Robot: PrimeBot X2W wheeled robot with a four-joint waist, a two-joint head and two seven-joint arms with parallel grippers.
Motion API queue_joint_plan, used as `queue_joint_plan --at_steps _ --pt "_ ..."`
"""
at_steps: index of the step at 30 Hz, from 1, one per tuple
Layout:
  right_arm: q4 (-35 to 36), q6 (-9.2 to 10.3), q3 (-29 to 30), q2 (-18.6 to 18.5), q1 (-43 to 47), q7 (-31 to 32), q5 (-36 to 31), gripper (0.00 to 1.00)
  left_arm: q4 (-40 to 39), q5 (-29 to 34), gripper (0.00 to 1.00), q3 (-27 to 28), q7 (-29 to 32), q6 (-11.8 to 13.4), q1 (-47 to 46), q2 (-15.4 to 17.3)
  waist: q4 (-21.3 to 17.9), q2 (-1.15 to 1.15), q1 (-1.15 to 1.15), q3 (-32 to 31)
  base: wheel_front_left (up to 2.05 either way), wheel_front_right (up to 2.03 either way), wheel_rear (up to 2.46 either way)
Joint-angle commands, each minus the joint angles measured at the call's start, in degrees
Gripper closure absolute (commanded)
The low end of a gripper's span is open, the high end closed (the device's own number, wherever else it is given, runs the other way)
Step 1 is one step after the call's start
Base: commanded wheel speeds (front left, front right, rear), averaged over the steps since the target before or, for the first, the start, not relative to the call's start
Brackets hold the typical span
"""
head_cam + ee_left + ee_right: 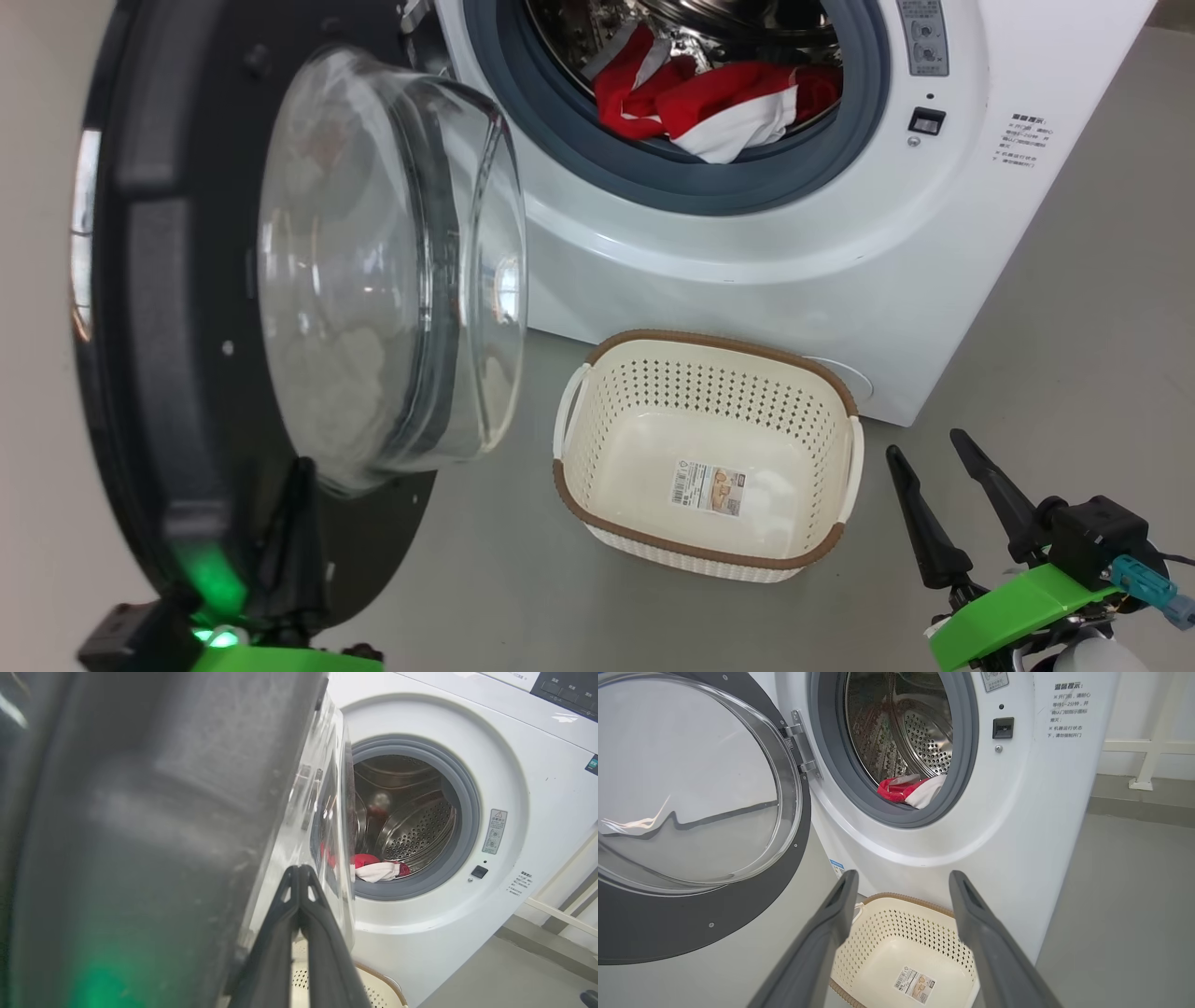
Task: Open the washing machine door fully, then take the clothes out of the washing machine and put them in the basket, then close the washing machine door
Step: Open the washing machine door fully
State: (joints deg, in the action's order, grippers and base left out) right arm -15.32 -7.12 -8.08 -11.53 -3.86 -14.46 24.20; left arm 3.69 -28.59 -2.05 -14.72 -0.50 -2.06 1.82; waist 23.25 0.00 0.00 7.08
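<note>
The left claw (pixel 299 873), fingers pressed together, lies against the lower inner face of the open washing machine door (pixel 149 373). The right claw (pixel 924 444) hangs spread beside the basket (pixel 709 342), which stands on the floor (pixel 1074 327) before the washing machine (pixel 747 271). The clothes (pixel 709 103) lie in the drum (pixel 924 742).

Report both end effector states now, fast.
Left end effector: closed, gripping nothing, fingers together beside the washing machine door.
Right end effector: open, empty.
</note>
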Motion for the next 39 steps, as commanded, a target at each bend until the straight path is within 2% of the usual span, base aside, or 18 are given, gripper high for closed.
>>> queue_joint_plan --at_steps 1,19,28,39 --pt "1.4 -0.36 -1.2 -0.9 -1.3 -0.5 0.3 0.00 -1.6 0.7 1.00 3.8 -0.3 0.6 -0.4 1.1 -0.1 0.00 0.00 0.0 0.00 0.00 0.00" --pt "1.3 -0.36 -1.0 -1.0 -1.4 -0.5 -0.3 0.00 1.9 4.1 1.00 16.8 -0.3 -0.6 -3.7 1.1 -0.2 0.00 0.00 0.6 0.00 0.00 0.00" --pt "1.3 -0.36 -1.0 -1.5 -1.8 -0.5 -0.3 0.00 6.8 5.0 1.00 24.1 -0.3 -3.3 -8.3 1.1 -0.6 0.00 0.00 1.6 0.00 0.00 0.00" --pt "1.5 -0.36 -0.7 -2.4 -2.6 -0.5 -0.5 0.00 13.3 10.1 1.00 32.3 -0.3 -6.4 -14.8 1.1 -1.4 0.00 0.00 3.7 0.00 0.00 0.00"
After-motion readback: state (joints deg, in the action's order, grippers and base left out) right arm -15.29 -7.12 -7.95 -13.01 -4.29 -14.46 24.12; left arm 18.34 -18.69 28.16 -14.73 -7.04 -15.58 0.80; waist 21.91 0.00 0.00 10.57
